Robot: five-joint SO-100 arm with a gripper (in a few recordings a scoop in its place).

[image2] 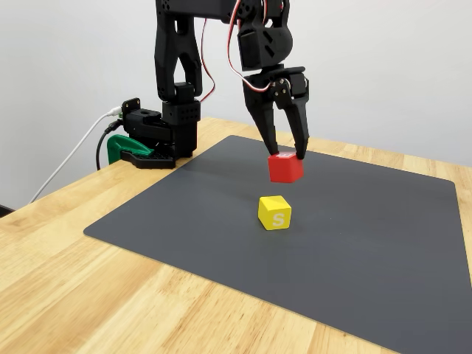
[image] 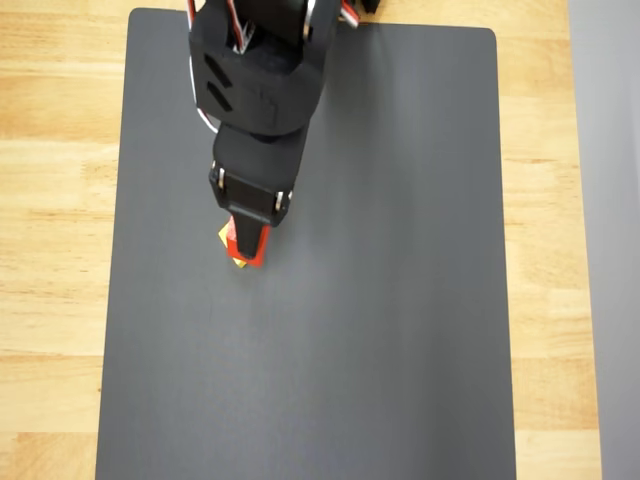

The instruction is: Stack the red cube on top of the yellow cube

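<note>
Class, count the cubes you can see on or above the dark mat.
2. The red cube is held in the claw, lifted above the mat. The yellow cube sits on the mat just below it. None seems hidden.

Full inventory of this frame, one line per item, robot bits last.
Small red block: 1, red, held off the mat above the yellow one.
Small yellow block with a white S on its side: 1, yellow, on the mat under the red block.
Dark grey mat: 1, on the table.
Light wooden table: 1, under the mat.
Green clamp: 1, at the arm's base.
Black arm: 1, at the mat's far edge.
Gripper: 1, black, jaws shut on the red block.
</note>
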